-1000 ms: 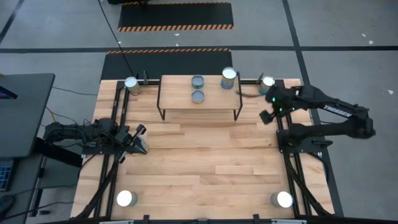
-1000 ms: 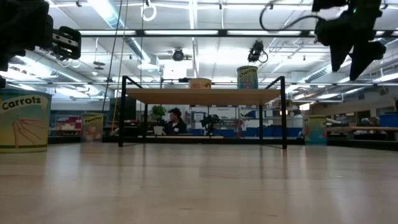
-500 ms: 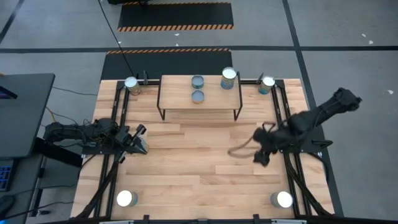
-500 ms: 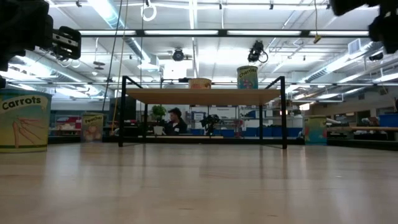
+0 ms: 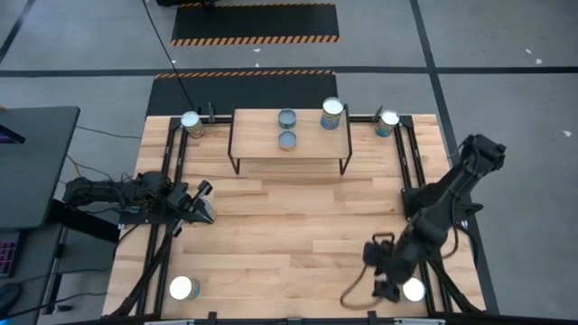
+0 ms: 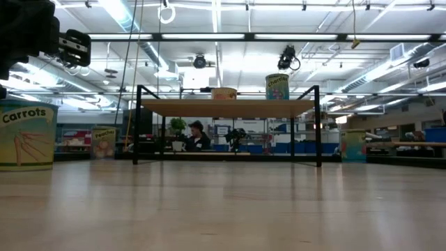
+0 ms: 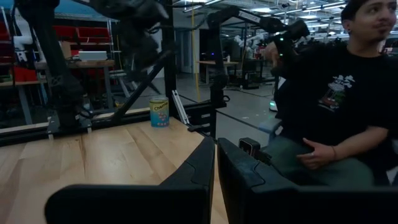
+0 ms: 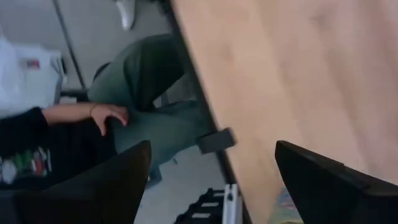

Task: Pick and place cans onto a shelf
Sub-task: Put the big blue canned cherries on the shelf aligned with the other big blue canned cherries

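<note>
The shelf (image 5: 289, 144) stands at the table's far middle. On its board rest two blue-grey-topped cans (image 5: 287, 118) (image 5: 287, 139) and a taller silver-topped can (image 5: 332, 112). Single cans stand upright on the table at the far left (image 5: 191, 122), far right (image 5: 388, 119), near left (image 5: 184, 288) and near right (image 5: 413, 289) corners. My right gripper (image 5: 384, 282) (image 8: 211, 186) is open, slanting down just left of the near right can and above the near edge, with nothing between its fingers. My left gripper (image 5: 206, 206) (image 7: 215, 168) is shut at the table's left side.
A person (image 7: 336, 93) sits just beyond the table's near edge, with a hand (image 8: 106, 115) and legs close to my right gripper. Black frame rails (image 5: 411, 181) run along both sides of the table. A dark side table (image 5: 32, 162) stands off to the left.
My right gripper has swung from the far right corner beside the shelf toward the table's near edge, ending by the near right can. It has tipped further downward, rolled on the way and left the low view. No can has moved.
</note>
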Robot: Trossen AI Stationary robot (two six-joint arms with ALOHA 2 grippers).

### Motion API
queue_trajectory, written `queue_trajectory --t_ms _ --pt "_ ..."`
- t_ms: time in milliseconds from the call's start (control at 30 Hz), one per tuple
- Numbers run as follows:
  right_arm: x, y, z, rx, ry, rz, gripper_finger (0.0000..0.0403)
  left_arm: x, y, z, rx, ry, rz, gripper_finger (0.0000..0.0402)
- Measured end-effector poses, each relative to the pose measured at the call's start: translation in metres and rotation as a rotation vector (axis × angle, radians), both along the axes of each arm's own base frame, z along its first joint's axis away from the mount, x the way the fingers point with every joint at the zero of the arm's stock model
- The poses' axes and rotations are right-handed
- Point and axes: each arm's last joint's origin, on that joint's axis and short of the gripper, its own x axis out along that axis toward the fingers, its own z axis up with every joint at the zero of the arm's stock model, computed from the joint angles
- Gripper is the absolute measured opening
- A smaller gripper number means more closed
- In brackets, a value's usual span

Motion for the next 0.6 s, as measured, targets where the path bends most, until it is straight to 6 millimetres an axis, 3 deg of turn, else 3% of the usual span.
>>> queue_trajectory --t_ms 200,600 --pt "0.009 0.040 0.011 -0.050 -0.064 0.142 0.0350 0.000 0.000 0.000 0.000 0.000 0.000 0.0027" --pt "0.005 0.090 0.011 -0.190 0.123 0.264 0.0350 0.000 0.000 0.000 0.000 0.000 0.000 0.0027"
